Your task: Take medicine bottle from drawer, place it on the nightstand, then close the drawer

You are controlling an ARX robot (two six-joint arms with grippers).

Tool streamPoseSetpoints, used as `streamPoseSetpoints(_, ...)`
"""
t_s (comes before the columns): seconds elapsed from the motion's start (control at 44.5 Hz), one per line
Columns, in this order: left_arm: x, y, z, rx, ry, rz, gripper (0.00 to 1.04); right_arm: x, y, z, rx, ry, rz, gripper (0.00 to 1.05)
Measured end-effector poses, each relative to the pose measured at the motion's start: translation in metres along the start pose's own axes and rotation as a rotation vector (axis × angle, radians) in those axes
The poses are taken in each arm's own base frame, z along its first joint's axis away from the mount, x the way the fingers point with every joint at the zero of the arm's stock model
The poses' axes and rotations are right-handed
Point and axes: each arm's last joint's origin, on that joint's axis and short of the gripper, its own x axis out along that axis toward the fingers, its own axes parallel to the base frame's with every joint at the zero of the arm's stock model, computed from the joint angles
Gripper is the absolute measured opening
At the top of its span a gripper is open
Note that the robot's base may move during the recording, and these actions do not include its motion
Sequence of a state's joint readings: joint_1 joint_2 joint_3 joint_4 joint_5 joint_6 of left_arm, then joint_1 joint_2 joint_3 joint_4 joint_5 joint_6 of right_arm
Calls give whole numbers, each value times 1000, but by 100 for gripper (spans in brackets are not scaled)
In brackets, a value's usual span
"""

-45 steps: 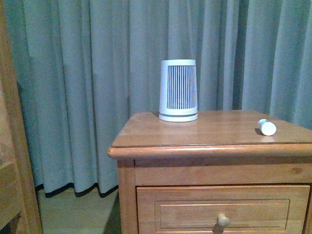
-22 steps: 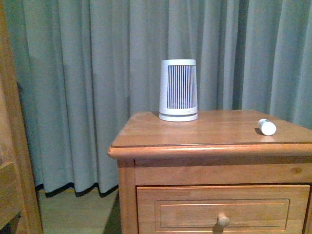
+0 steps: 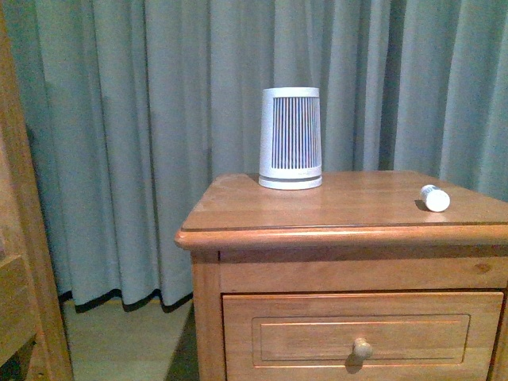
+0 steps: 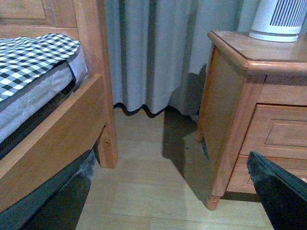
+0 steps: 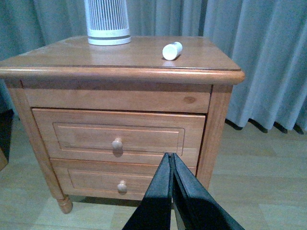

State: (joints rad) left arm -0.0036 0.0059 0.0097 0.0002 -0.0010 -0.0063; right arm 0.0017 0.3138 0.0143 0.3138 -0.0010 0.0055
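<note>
The right gripper has its jaws pressed together on nothing, hanging in front of the nightstand and clear of it; beyond the tips sit the two drawer fronts, both flush with the frame, the taller drawer with its round knob just past and to one side of the tips, the shallower one below it. Farther out and above the jaws, the medicine bottle lies on its side on the nightstand's top, well apart from the gripper, with the tall slatted white cylinder standing farther back. The left gripper shows only as two dark fingers at the edges of its wrist view, spread wide with bare floor between them, the nightstand's side and foot beyond one finger and a wooden bed frame beyond the other. Against the front view of half a second and a second ago, the whole scene has slid a little within the picture, the cylinder and nightstand top sitting higher, while the bottle keeps its place on the top relative to the cylinder; this reads as the camera shifting, not the objects. With the bottle out, resting on top, and the drawer shut, the task looks essentially finished.
</note>
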Motion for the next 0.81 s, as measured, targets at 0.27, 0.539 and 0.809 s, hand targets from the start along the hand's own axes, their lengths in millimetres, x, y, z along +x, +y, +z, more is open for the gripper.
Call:
streamPoseSetpoints(0.27, 0, 0, 0, 0, 0, 0, 98, -7, 0, 0, 0, 0, 0, 3)
streamPoseSetpoints(0.539, 0, 0, 0, 0, 0, 0, 98, -20, 0, -3, 0, 6, 0, 3)
streamPoseSetpoints(0.809, 0, 0, 0, 0, 0, 0, 98, -20, 0, -3, 0, 5, 0, 3)
